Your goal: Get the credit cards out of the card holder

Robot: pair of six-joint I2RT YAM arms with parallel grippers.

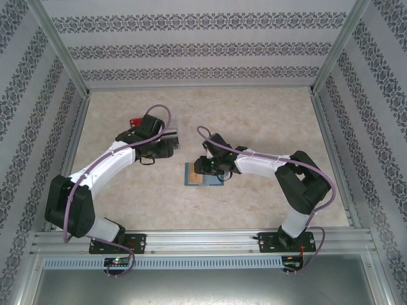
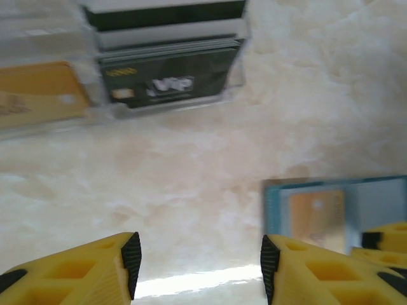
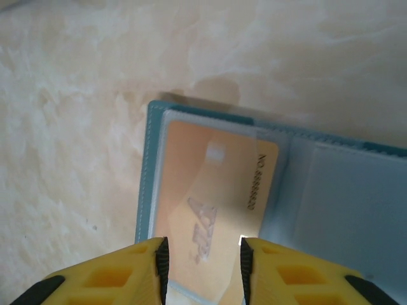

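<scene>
The blue-grey holder [image 3: 343,210] lies open and flat on the desk [image 3: 76,127]. A tan-orange card [image 3: 210,190] sits tucked in one panel's slot, its numbered edge toward the holder's fold.

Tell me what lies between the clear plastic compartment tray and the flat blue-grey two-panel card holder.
Nothing lies there. In the left wrist view, the stretch between the clear plastic compartment tray and the blue-grey card holder is bare beige marbled tabletop.
</scene>
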